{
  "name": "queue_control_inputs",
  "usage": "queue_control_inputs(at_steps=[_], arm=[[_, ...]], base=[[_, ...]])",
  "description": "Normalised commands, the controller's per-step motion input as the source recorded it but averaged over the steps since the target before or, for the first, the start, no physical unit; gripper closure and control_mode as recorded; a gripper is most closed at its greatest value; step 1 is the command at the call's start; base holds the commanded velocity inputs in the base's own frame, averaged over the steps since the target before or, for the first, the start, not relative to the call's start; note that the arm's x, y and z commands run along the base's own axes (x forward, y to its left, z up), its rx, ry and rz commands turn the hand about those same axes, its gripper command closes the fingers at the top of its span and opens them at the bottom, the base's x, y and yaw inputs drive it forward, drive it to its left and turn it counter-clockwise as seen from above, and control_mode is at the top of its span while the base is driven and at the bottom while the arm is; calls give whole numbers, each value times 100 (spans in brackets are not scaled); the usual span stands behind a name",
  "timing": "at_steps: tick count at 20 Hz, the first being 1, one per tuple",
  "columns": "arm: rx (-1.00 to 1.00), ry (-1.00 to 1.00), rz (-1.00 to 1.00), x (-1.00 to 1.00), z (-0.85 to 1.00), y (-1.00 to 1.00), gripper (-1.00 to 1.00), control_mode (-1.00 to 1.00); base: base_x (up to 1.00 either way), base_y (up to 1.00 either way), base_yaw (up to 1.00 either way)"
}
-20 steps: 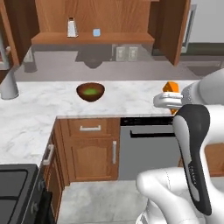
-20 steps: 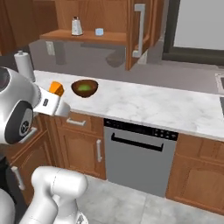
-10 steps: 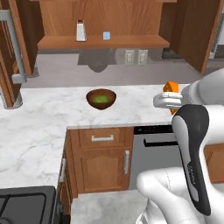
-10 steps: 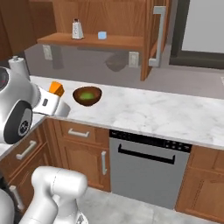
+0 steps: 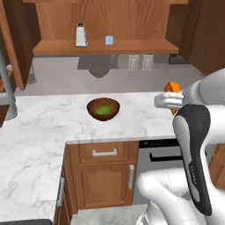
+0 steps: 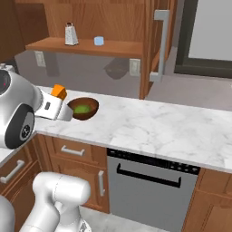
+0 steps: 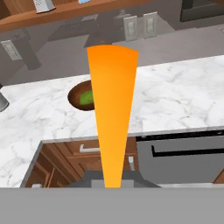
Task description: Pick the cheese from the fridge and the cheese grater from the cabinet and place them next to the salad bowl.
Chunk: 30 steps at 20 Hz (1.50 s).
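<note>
The tool (image 5: 172,97) gripped the small orange wedge-shaped cheese (image 7: 112,109); best lowered onto bare marble worktop (image 7: 175,100) ahead, just beside the dark-brown wooden salad bowl (image 7: 83,95).

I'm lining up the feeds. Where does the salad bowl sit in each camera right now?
Left base view: the salad bowl sits centre frame on the marble counter, left of the cheese.
Right base view: left of centre, just right of the cheese.
Hand view: left of centre, partly behind the cheese.
Shared landmark: the cheese grater on the cabinet shelf above.
</note>
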Motion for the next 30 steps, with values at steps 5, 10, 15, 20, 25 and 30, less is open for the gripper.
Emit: queue_control_inputs(at_steps=[5, 10, 15, 20, 25, 30], arm=[[0, 0, 0, 0, 0, 0, 100, 100], [0, 0, 0, 0, 0, 0, 100, 100], [0, 0, 0, 0, 0, 0, 100, 100], [0, 0, 0, 0, 0, 0, 100, 100], [0, 0, 0, 0, 0, 0, 100, 100], [0, 0, 0, 0, 0, 0, 100, 100]], base=[[39, 25, -5], [43, 26, -7], [46, 25, -7], [50, 22, -3], [46, 22, 0], [38, 14, -1]])
